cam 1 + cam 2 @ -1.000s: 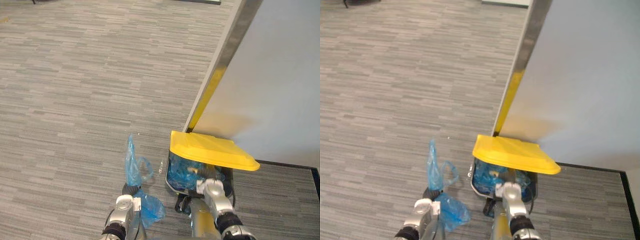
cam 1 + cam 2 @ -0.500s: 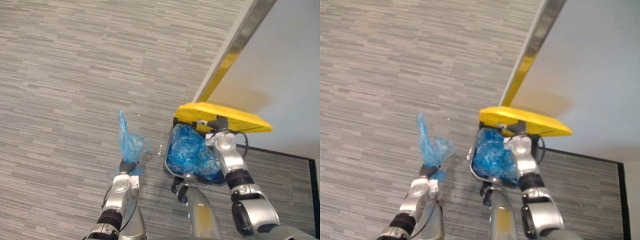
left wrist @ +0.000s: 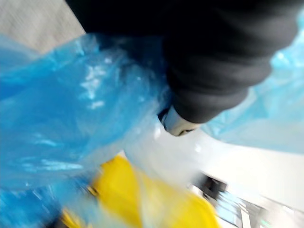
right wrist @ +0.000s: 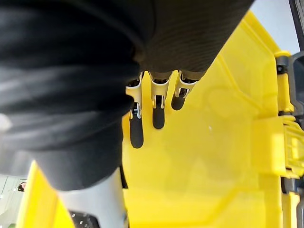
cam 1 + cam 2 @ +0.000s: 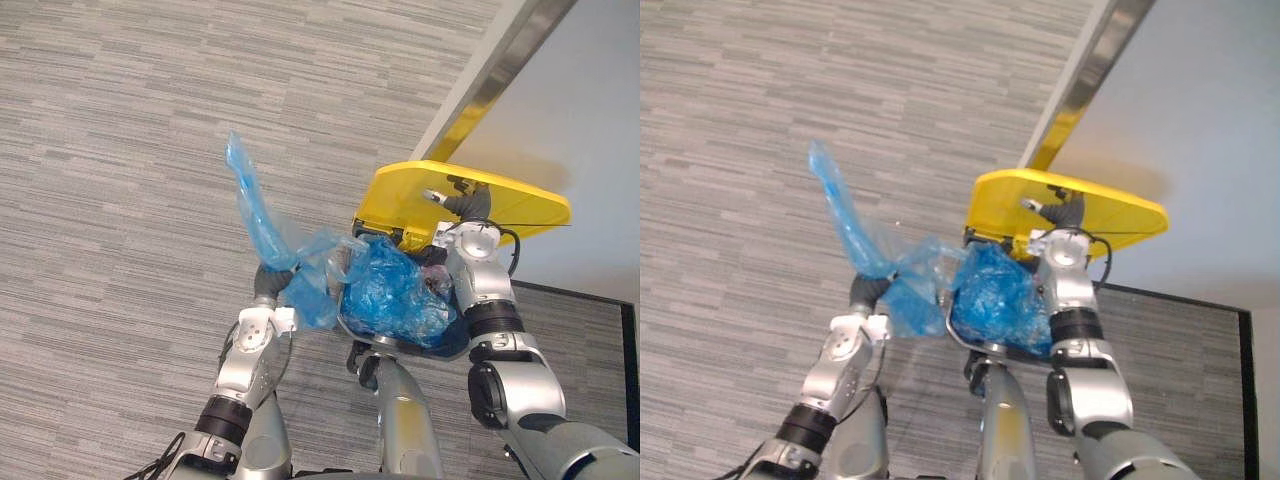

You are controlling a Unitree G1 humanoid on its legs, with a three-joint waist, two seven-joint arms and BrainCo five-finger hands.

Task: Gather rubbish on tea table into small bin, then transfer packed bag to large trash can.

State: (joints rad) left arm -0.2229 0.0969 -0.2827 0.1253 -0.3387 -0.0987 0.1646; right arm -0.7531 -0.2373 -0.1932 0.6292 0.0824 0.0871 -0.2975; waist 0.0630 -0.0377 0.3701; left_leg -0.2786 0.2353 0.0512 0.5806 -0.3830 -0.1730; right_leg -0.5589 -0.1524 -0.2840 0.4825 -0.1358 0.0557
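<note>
Compared with a second ago, your right hand [image 5: 464, 206] has pushed the yellow lid [image 5: 505, 198] from half raised over the large trash can [image 5: 398, 346] to well tipped up behind it, so the can's mouth now stands wider open and its blue liner [image 5: 392, 288] shows. In the right wrist view the fingers [image 4: 158, 112] lie straight against the underside of the lid, propping it rather than gripping it. Your left hand [image 5: 267, 288] is clenched round the neck of the packed blue bag [image 5: 309, 291], and it has raised that bag from low beside the can, near the floor [image 5: 120, 150], to the level of the can's rim on its left side. The bag's loose tail stands up above the hand, and its bulk seems to touch the rim, though you cannot tell for sure. The bag is not yet over the opening. You look to be in the last step: carry the bag across above the liner and let go, keeping the lid propped, since straight fingers could let it slip down onto the bag.
</note>
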